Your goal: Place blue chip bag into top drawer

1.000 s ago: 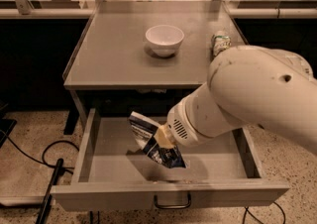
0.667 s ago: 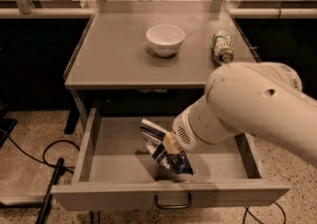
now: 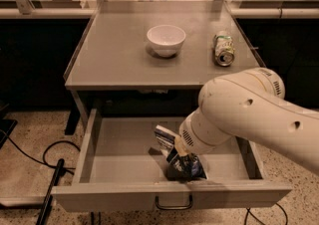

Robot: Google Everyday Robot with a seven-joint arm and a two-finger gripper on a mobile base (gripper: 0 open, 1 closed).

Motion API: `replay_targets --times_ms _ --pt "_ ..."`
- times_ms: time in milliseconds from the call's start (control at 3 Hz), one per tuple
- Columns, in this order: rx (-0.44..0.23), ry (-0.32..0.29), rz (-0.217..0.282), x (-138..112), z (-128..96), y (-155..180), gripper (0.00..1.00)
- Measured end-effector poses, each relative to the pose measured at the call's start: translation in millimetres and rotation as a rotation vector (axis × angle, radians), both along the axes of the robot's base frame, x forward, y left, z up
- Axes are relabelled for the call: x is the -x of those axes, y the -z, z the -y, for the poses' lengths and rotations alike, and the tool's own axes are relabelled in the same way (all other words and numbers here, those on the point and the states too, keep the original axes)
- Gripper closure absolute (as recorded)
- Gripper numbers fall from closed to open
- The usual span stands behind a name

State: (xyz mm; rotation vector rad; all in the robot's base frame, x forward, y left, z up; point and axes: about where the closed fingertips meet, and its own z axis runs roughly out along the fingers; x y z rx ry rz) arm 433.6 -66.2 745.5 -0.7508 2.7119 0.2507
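Observation:
The top drawer (image 3: pixel 114 157) stands pulled open below the tabletop, with its front panel and dark bail handle (image 3: pixel 173 202) nearest me. The blue chip bag (image 3: pixel 192 169) is inside the drawer, low against the floor close behind the front panel, partly hidden by my arm. My gripper (image 3: pixel 172 150) reaches down into the drawer from the right and sits right on the bag. A pale finger (image 3: pixel 163 136) shows at its upper left. The big white arm covers the drawer's right part.
A white bowl (image 3: pixel 166 39) stands on the grey tabletop (image 3: pixel 109 59). A green-and-silver can (image 3: pixel 224 49) lies on its side to the bowl's right. A black cable (image 3: pixel 55 162) and a dark post lie on the speckled floor left of the drawer.
My arm has moved lower and to the right, carrying the blue chip bag deeper into the drawer toward its front. The can is now uncovered.

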Motion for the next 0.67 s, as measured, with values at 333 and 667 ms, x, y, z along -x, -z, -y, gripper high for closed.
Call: replay_targets --times_ms 333,667 --pt "0.054 0.014 0.024 -24.1 13.4 -1.5 1.00" --pt "0.079 0.008 0.053 -45.0 16.2 -8.1 1.00"
